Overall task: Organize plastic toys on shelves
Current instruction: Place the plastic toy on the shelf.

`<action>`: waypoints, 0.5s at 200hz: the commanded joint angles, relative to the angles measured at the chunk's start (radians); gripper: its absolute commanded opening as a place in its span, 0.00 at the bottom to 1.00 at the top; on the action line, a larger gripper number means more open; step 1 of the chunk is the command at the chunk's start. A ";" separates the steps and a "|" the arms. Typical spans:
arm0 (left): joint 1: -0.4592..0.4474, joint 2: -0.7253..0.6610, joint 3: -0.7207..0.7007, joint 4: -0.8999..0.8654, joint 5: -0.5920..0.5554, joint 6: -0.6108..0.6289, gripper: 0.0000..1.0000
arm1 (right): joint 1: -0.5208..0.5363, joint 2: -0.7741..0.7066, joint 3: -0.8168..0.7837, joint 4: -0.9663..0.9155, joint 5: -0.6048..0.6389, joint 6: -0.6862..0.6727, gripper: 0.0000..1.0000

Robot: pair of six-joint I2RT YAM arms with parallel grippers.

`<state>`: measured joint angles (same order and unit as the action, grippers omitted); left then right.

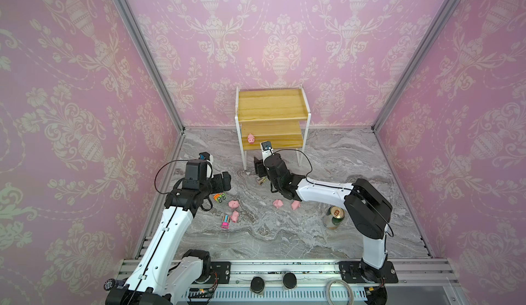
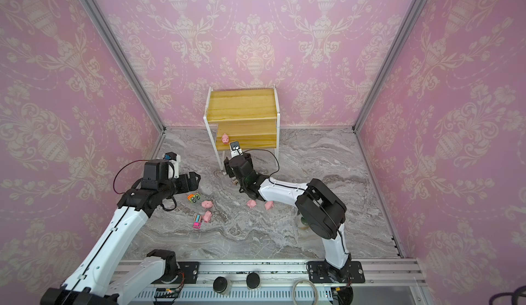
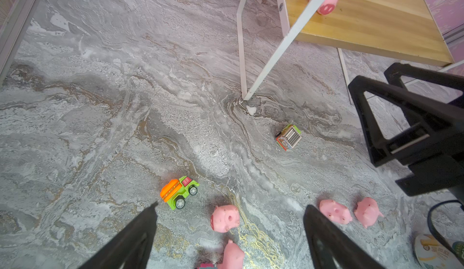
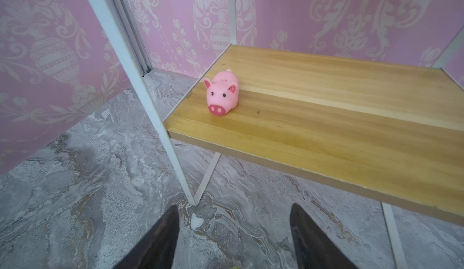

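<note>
Closest to me is the aluminium rail [image 1: 299, 269] that carries both arm bases, and beyond it lies the grey marble table [image 1: 284, 238]. My left gripper [image 3: 231, 206] hangs over the left-middle of the table, jaws well apart, with nothing between them. Below it the orange-green truck [image 3: 179, 192] lies on its side, with a pig [image 3: 224, 217] just to its right. A second pig [image 1: 235, 216] lies a little nearer, right beside the pink-blue truck [image 1: 225, 221] (touching or not, I cannot tell from here). A third pig [image 1: 278, 203] and a fourth pig [image 1: 296, 205] lie side by side near the centre, close under my right arm. The brown-green truck [image 3: 288, 137] is farther back, near the left front leg of the shelves [image 1: 271, 104], which stand against the far wall. My right gripper [image 4: 234, 205] is low in front of that leg, its jaws spread and holding nothing, facing the lower board [image 4: 326, 119]. The fifth pig [image 4: 222, 93] stands upright at that board's left end, snout toward me. A green-gold can [image 1: 336, 216] stands on the near right, partly hidden by the right arm's elbow.
</note>
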<state>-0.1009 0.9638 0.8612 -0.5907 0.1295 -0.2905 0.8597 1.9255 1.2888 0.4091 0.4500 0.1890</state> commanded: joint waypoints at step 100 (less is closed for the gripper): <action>-0.002 0.030 -0.021 -0.005 0.037 -0.009 0.93 | -0.024 -0.204 -0.087 -0.324 -0.207 -0.054 0.59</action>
<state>-0.1009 0.9802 0.8585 -0.5907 0.1478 -0.2905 0.8314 1.8221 1.2591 0.2684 0.2836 0.1238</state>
